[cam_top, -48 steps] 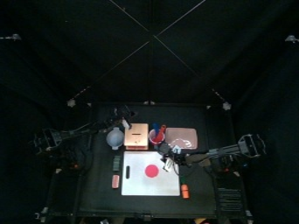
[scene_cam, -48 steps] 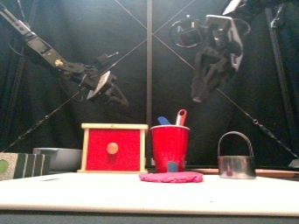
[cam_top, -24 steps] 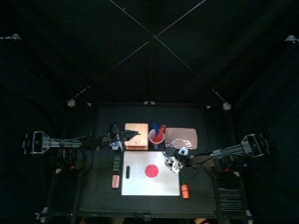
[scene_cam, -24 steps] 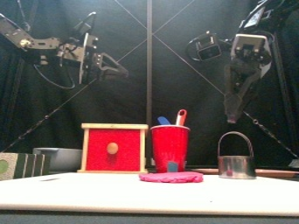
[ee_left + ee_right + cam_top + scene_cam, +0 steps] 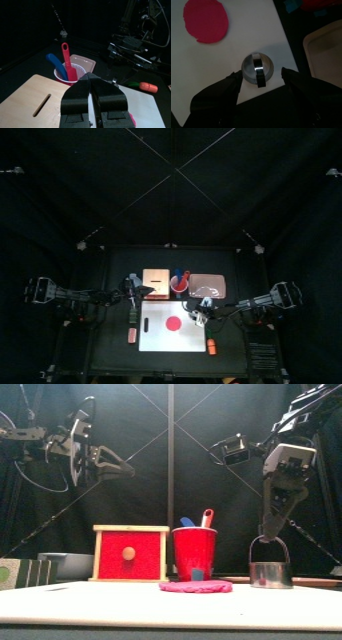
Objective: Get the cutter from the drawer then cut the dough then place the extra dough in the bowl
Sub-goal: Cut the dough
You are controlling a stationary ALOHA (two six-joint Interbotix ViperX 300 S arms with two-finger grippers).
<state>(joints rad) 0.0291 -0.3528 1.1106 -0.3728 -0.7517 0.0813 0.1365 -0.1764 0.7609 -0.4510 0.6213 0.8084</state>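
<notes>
- Right tool (image 5: 269,536) hangs straight down over the cutter (image 5: 270,572), tips right at the top of its wire handle. From the wrist cam the jaws are spread wide with the cutter sitting between them, so nothing is gripped.
- Left tool (image 5: 92,79) is up in the air on the left side, above the box area, with its jaws pressed together and holding nothing.
- Bench (image 5: 114,358) is black and carries everything below.
- White board (image 5: 160,343) lies flat across the front middle of the bench.
- Wooden box (image 5: 130,554) with the red drawer front sits behind the board, left of centre, with the drawer looking pushed in.
- Pink tray (image 5: 211,285) lies flat at the back right, just beside the red cup.
- Blue-grey bowl (image 5: 70,564) peeks out behind the box on its left.
- Red cup (image 5: 195,549) stands upright between box and tray.
- Dough (image 5: 174,323) is a flat red disc lying in the middle of the board, uncut.
- The cutter itself stands upright on the board's back right corner, clear of the dough, handle up.
- Blue knife (image 5: 55,62) and red knife (image 5: 67,56) stick out of the cup, leaning.
- Little orange toy (image 5: 211,344) lies on the bench by the board's front right corner.
</notes>
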